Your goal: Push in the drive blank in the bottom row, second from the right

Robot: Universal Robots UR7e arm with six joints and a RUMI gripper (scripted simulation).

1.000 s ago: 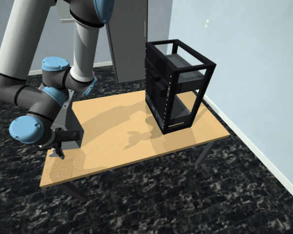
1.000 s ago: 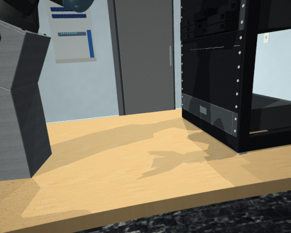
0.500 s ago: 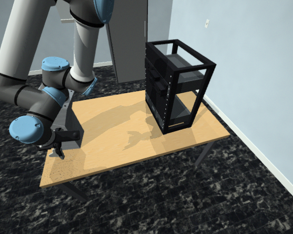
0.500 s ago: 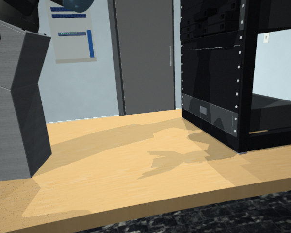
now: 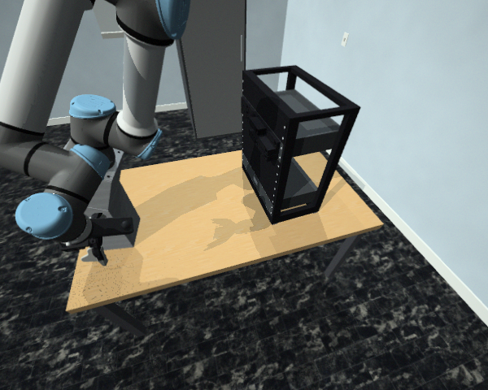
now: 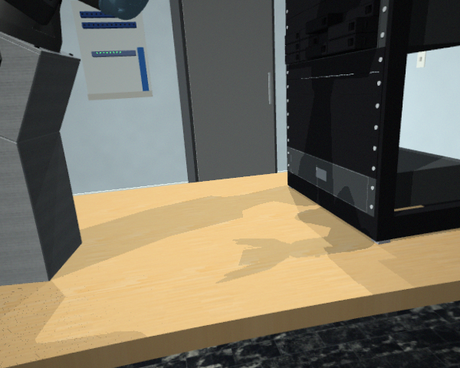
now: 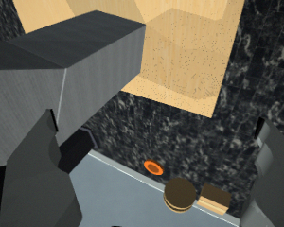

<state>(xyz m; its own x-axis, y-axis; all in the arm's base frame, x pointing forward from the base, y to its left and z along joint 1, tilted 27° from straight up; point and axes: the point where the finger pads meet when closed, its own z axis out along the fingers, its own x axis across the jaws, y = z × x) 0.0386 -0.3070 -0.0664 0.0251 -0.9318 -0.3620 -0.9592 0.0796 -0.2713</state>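
The black open-frame rack (image 5: 287, 163) (image 6: 389, 119) stands upright on the right part of the wooden table (image 5: 193, 252) (image 6: 182, 297) (image 7: 189, 57). Its drive blanks (image 5: 263, 134) (image 6: 333, 35) sit high on the dark front face. In the top view some stick out further than others. I cannot tell the single blanks apart. My gripper (image 5: 96, 252) (image 7: 156, 114) is open and empty. It hangs at the table's front left corner beside the grey base block (image 5: 124, 210) (image 6: 24, 178) (image 7: 76, 61), far from the rack, and points down past the table's edge.
A grey panel (image 6: 329, 182) runs across the rack's lower front. A grey door (image 6: 230, 87) and a blue wall lie behind the table. The wrist view shows dark floor, an orange ring (image 7: 152, 167) and a brown round thing (image 7: 180, 195) below.
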